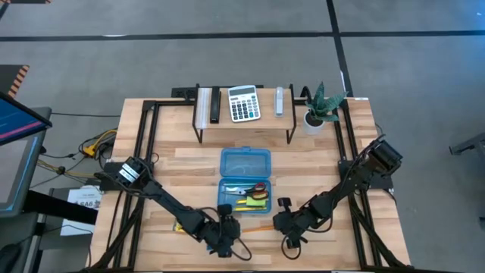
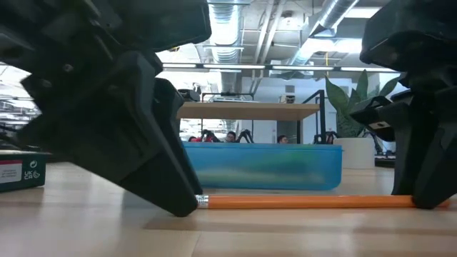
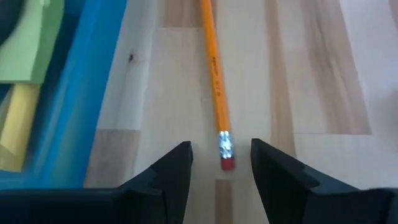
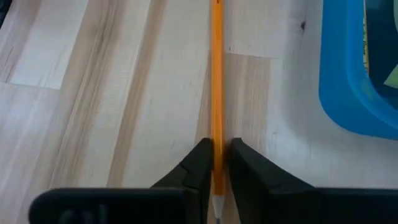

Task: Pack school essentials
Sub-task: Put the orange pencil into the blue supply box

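Both arms were down at the near edge of the light wooden table, one at each end of the orange pencil with a pink eraser tip.

Right pincer: its fingers were narrowly open around the pencil's shaft near the sharpened point, not yet gripping it. Pencil flat on the table.

Left pincer: part-open, the eraser end lying in the gap between the fingers and touching neither.

The pencil lay just beside the open blue translucent plastic case, in front of it, not inside. I could see red-handled scissors and green sticky notes and yellow pens in the case's tray.

A grey calculator sat on the raised shelf at the far side.
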